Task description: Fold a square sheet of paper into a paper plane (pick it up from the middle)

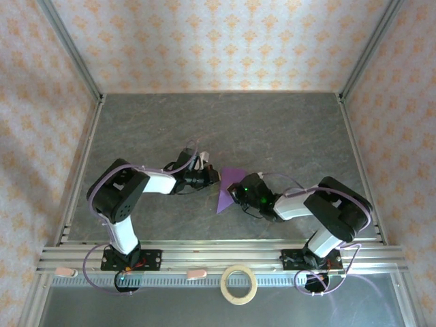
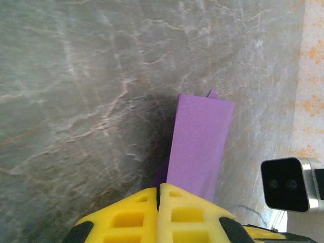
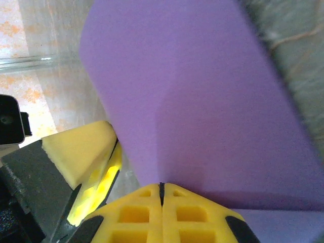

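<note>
Grey marbled table w/ patterned walls round it on 3 sides. L arm and R arm both reach in to the table's ctr, wrists nearly meeting. Btwn them is the purple paper, partly folded: from the top cam it's a pointed wedge w/ the tip toward the near edge. Left wrist cam shows the paper as a long narrow flap rising from the pads, throwing a dark shadow on the table to its left. Right wrist cam has the paper as a broad sheet w/ a soft crease down it. Tan tape ring lies flat at the near edge, well apart from the paper. L gripper: yellow pads pressed together, paper coming out right at the tips, looks pinched. R gripper: pads closed to a thin seam, nipping the paper's edge.
</note>
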